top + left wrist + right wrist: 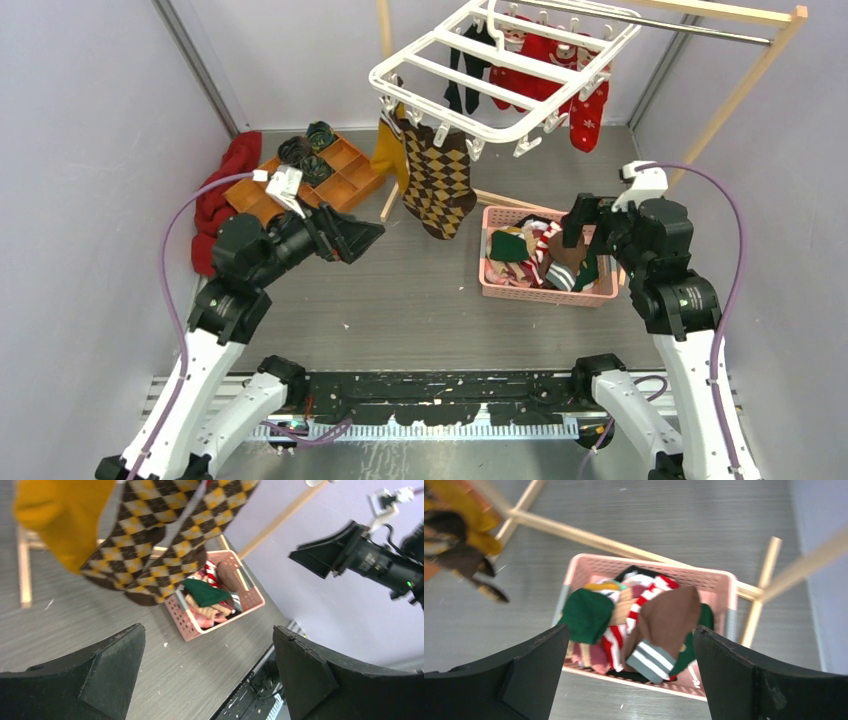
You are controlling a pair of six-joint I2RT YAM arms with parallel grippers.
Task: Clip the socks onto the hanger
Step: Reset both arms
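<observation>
Right fingers (769, 680) hung spread wide over the basket (545, 296), ready to pick from the socks (644, 625) heaped inside. Left of the basket, the left fingers (100, 675) gaped wide and empty. Behind it, the hanger (500, 72) already carried a clipped argyle sock (440, 185).

The white clip hanger (447, 113) hangs tilted near the far edge, with a mustard sock (388, 150), argyle sock (440, 185) and black sock (465, 72) dangling from it.

White hanger (392, 72); brown argyle sock (440, 185) with cream-yellow diamonds; mustard sock (388, 150); black sock (462, 85); red socks (590, 110); pink basket (545, 296); grey desk (420, 300).
</observation>
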